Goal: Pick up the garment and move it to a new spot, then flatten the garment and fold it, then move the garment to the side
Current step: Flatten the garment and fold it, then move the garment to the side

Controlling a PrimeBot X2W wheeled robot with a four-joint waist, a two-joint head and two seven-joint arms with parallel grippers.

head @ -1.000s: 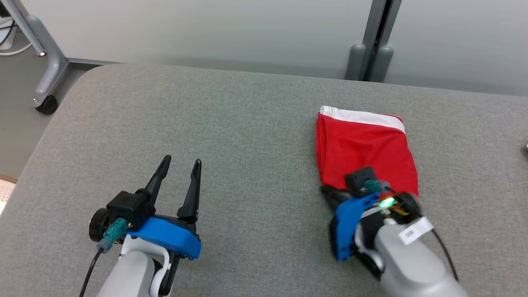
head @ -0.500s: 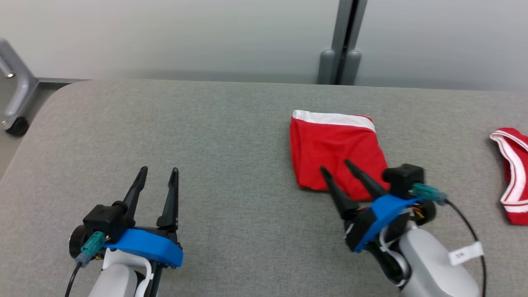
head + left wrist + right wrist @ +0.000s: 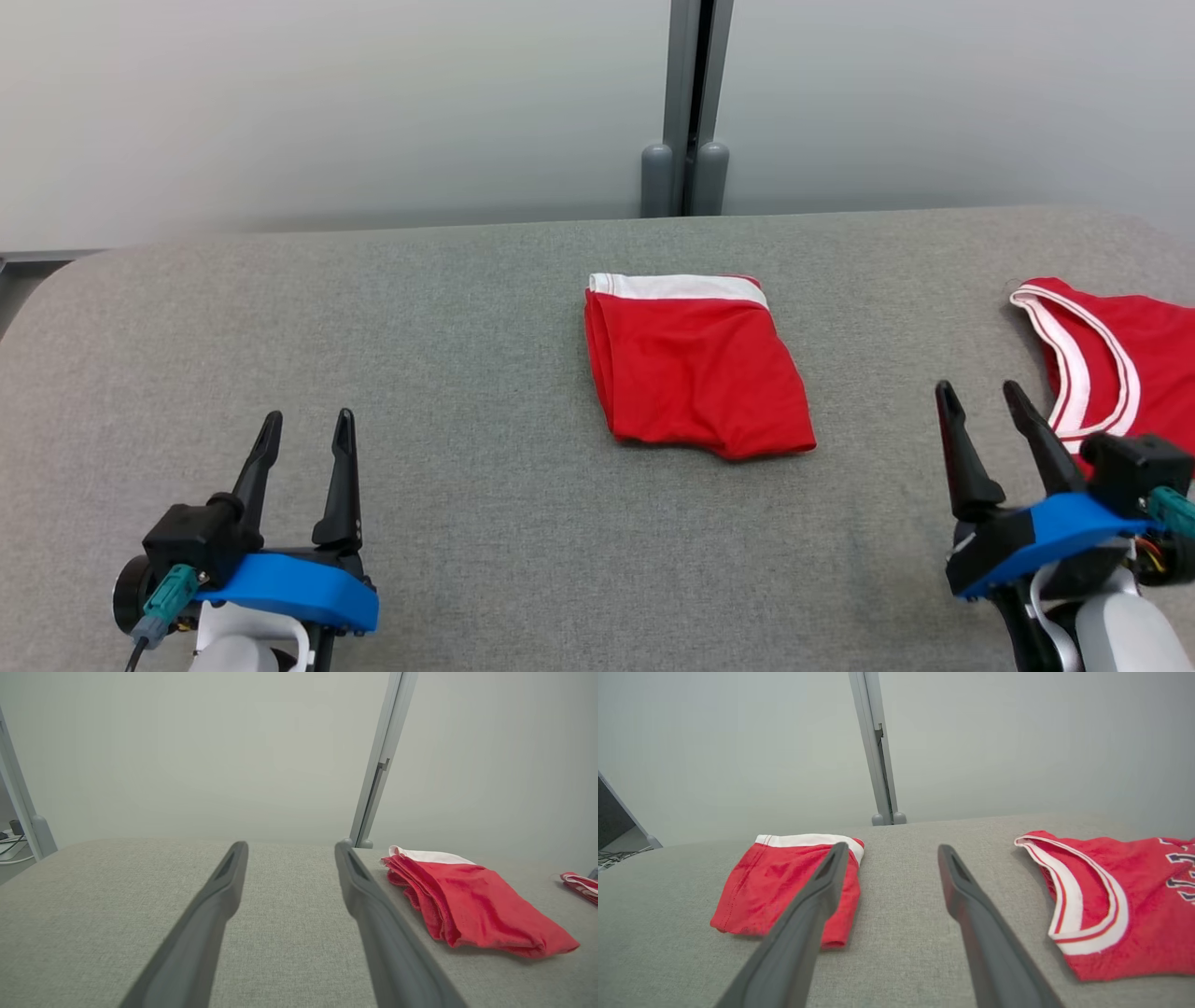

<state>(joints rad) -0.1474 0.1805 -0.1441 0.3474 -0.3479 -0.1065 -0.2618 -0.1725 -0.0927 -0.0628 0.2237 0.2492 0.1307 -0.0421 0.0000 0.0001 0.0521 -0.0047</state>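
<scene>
Folded red shorts with a white waistband point(image 3: 695, 373) lie at centre frame on the grey fabric desk point(image 3: 448, 327), with open room all round. The left hand point(image 3: 309, 414), lower left, and the right hand point(image 3: 977, 385), lower right, gape empty. A red white-trimmed jersey point(image 3: 1134, 341) runs off the right edge.

The bench point(image 3: 448, 308) was covered in grey woven fabric, its far left corner rounded. A red jersey point(image 3: 1134, 350) with white-and-red trim lay at the bench's right end, cut off by the frame edge; dark lettering showed on it in the right wrist view. Behind the bench stood a pale wall point(image 3: 280, 103), split by a grey vertical post point(image 3: 686, 84) with two rounded caps point(image 3: 656, 177) at its base. A grey stand leg point(image 3: 43, 835) stood off the bench's left end.
</scene>
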